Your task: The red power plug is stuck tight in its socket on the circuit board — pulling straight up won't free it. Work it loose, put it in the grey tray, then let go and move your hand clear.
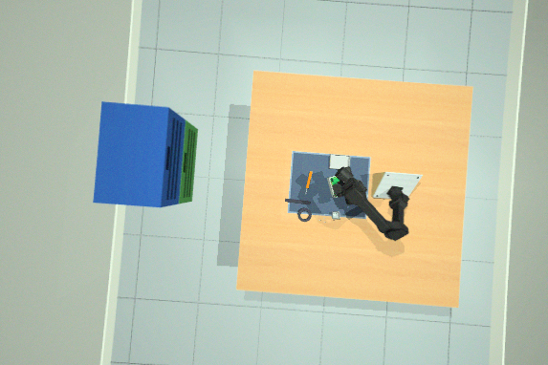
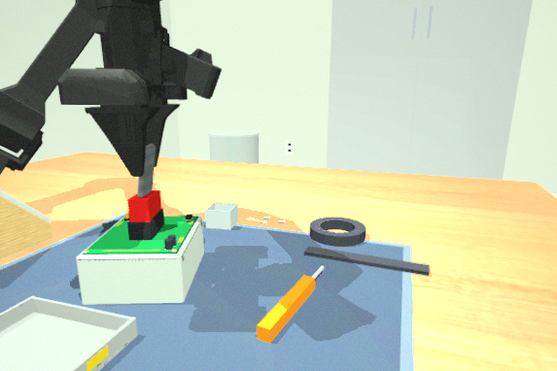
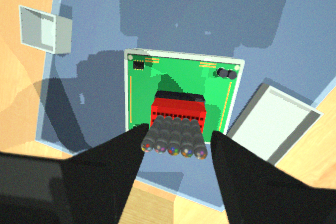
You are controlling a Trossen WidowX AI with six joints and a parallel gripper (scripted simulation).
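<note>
The red power plug point(image 2: 144, 206) point(image 3: 177, 107) sits on the black socket point(image 2: 139, 231) point(image 3: 180, 96) of the green circuit board point(image 2: 182, 224) point(image 3: 165, 75), with no clear gap between them. Its grey cables point(image 2: 146, 181) point(image 3: 174, 136) rise from its top. My gripper point(image 2: 146, 171) point(image 3: 179, 133) is open, pointing down, its fingertips on either side of the cables above the plug, with space beside them in the wrist view. The grey tray point(image 1: 339, 161) point(image 2: 122, 340) point(image 3: 247, 111) is empty on the blue mat beside the board. The plug is hidden by the arm in the top view.
The board rests on a white block point(image 2: 132, 282). An orange screwdriver point(image 1: 309, 180) point(image 2: 285, 311), a dark bar point(image 1: 297, 201) point(image 2: 365, 259), a black ring point(image 1: 298, 215) point(image 2: 337, 239) and a small white box point(image 1: 336, 215) point(image 2: 221, 219) point(image 3: 37, 32) lie around. A tilted white panel point(image 1: 398, 182) stands near the arm.
</note>
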